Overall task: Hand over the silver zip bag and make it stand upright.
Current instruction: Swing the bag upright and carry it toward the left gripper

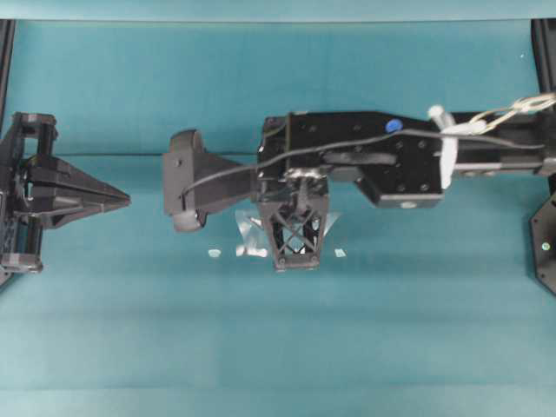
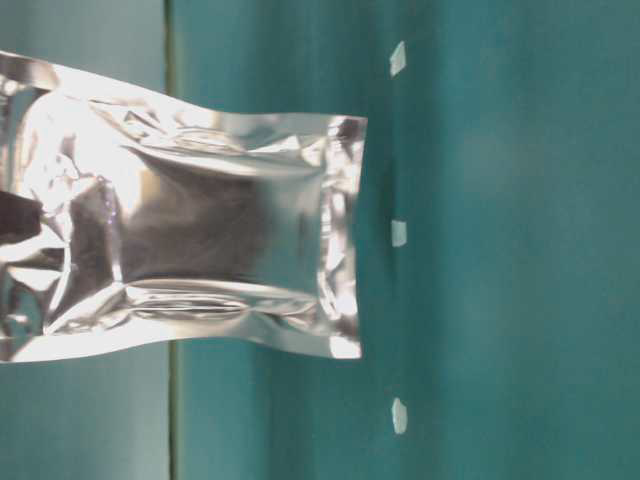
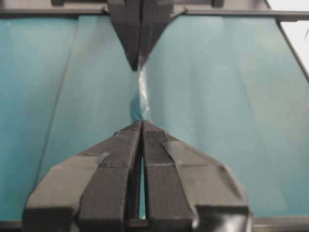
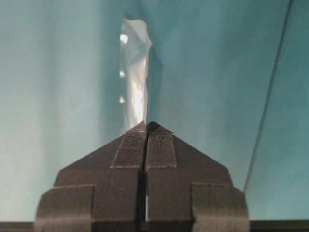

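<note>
The silver zip bag (image 2: 200,220) is a shiny crinkled foil pouch that hangs in my right gripper (image 1: 294,236) at mid-table. My right gripper points down and is shut on the bag's top end; one dark fingertip (image 2: 15,215) shows at that end. In the right wrist view the bag (image 4: 135,72) runs edge-on away from my shut right gripper (image 4: 146,123). Its lower end is close to the teal table (image 2: 520,250); I cannot tell whether it touches. My left gripper (image 1: 125,199) is shut and empty at the far left, well apart from the bag (image 1: 252,230). In the left wrist view the bag (image 3: 143,92) shows beyond my left gripper (image 3: 141,123).
Three tiny white scraps (image 2: 399,233) lie on the table near the bag; two show in the overhead view (image 1: 214,253). The right arm (image 1: 391,156) stretches across the table from the right edge.
</note>
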